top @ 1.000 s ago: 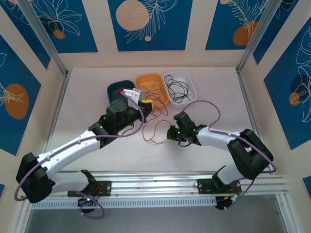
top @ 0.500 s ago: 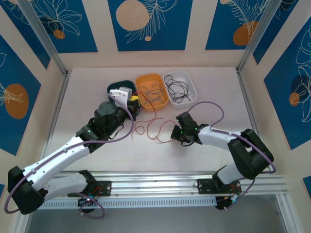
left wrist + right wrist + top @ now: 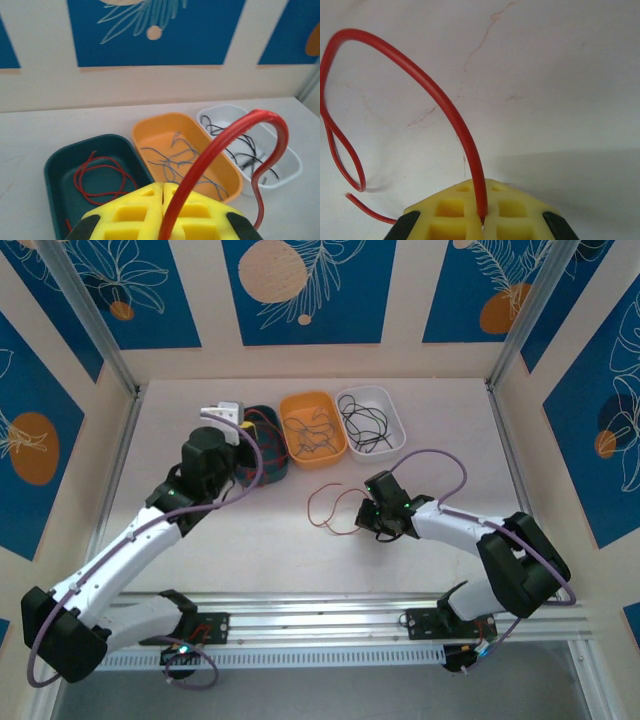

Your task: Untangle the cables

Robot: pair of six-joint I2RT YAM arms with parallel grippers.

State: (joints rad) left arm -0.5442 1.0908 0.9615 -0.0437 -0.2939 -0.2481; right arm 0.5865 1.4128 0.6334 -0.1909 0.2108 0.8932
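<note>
OK, cables are pulled apart now. First red cable [image 3: 220, 145] is clamped in the left end effector [image 3: 163, 187], which has swung over the green bin [image 3: 48, 167]. Second red cable [image 3: 420, 75] loops on the tabletop [image 3: 560, 75], clamped in the right end effector [image 3: 482, 220]. Looks ready for binning.
</note>
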